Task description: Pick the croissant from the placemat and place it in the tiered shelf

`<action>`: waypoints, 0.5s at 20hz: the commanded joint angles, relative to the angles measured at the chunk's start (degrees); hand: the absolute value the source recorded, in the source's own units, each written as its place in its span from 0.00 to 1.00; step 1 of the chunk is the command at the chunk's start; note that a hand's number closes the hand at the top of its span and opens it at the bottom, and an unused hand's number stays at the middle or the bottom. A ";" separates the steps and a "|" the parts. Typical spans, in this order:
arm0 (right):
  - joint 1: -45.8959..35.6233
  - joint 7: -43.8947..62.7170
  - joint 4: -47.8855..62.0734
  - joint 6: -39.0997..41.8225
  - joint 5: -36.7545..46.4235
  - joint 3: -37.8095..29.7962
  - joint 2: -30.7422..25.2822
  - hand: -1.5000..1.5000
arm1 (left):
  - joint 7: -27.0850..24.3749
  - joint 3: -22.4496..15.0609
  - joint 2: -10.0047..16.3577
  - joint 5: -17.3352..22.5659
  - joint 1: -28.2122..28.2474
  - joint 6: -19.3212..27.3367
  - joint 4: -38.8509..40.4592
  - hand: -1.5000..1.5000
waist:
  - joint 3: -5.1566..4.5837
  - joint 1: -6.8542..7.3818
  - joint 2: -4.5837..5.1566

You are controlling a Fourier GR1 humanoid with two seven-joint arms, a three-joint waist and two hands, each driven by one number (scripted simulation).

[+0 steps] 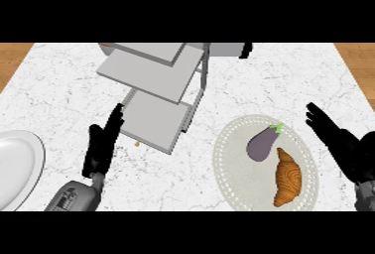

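Risk: we judge the eggplant [262,144], just beside the croissant [287,177] on the placemat [230,168], could be nudged or taken by mistake. The tiered shelf [157,84] stands just left of the placemat, so the carry is short.
Right hand [344,144] — fingers straight and spread, holding nothing, at the placemat's edge.
Left hand [102,146] — open, resting near the shelf, empty.

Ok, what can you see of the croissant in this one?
The croissant is golden-brown, long and slightly curved, ridged across its wider middle, tapering at both tips. It lies flat on the right half of the round pale placemat, running nearly top to bottom. Its upper tip ends close to the purple eggplant; contact is unclear. The right hand is apart from it.
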 commanded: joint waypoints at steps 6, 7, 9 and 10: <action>5.73 -5.47 -12.25 -19.69 12.52 -18.44 -11.08 1.00 | 3.37 8.39 5.05 6.65 7.29 -1.64 0.82 0.50 | -0.20 -5.01 -1.24; 12.19 2.38 -1.52 -18.99 22.29 -16.05 -19.03 1.00 | 2.97 7.37 3.52 6.50 6.12 -1.57 0.25 0.50 | -1.11 -6.52 0.83; 17.07 4.16 -4.50 -25.85 18.13 -20.09 -11.44 1.00 | 4.26 8.59 4.61 9.35 9.08 -4.01 -1.03 0.50 | -0.05 -5.47 -0.04; 19.96 2.53 -7.17 -26.61 15.89 -21.42 -8.66 1.00 | 4.59 9.13 5.77 10.43 9.53 -5.92 -2.02 0.50 | 0.10 -4.34 0.06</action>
